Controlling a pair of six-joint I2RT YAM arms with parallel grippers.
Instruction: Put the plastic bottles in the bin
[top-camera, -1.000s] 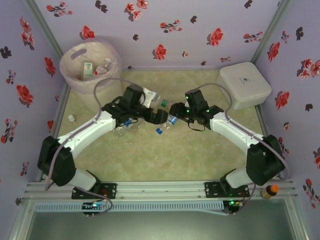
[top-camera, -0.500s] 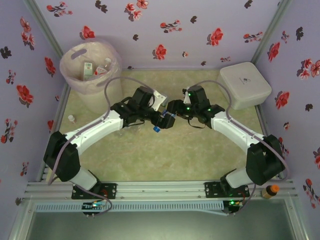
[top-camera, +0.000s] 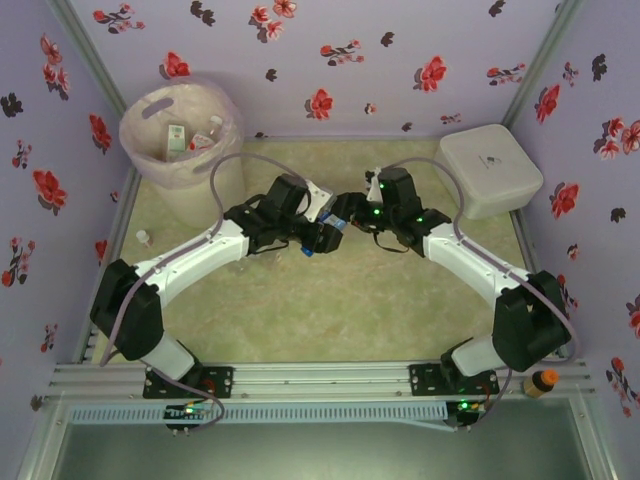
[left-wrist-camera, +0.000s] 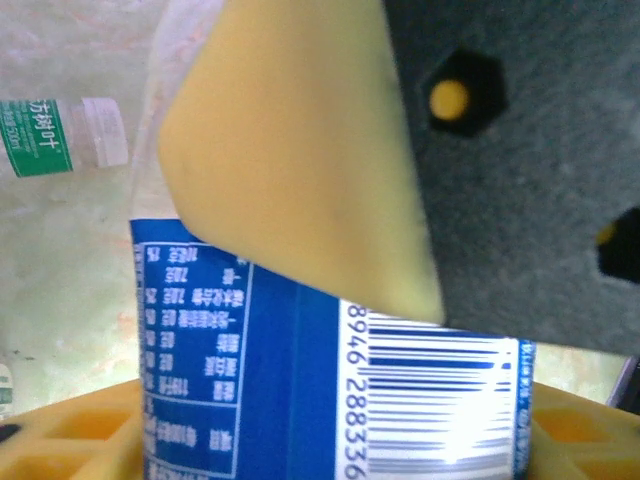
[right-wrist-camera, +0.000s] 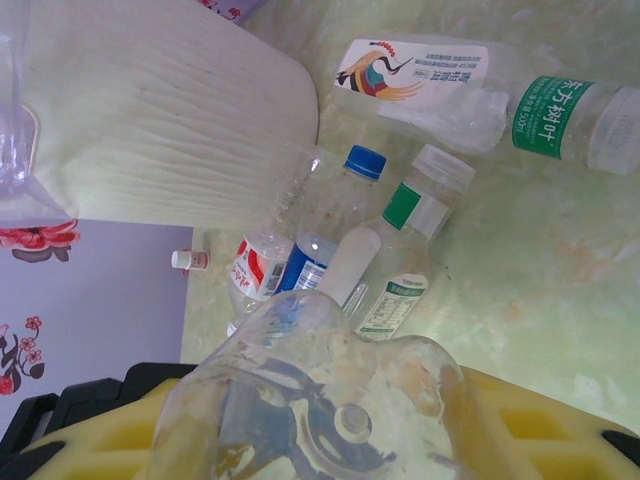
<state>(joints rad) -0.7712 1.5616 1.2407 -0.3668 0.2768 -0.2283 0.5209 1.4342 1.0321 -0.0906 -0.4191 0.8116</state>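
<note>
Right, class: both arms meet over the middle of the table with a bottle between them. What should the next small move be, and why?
Probably open the right gripper. The left gripper looks clamped on the blue-labelled bottle, and the right gripper holds its clear base. Releasing it would let the left arm carry it to the bin on its side.

Lilac walls (top-camera: 400, 30) with red flowers, mottled pale-green floor (top-camera: 340, 310)
</note>
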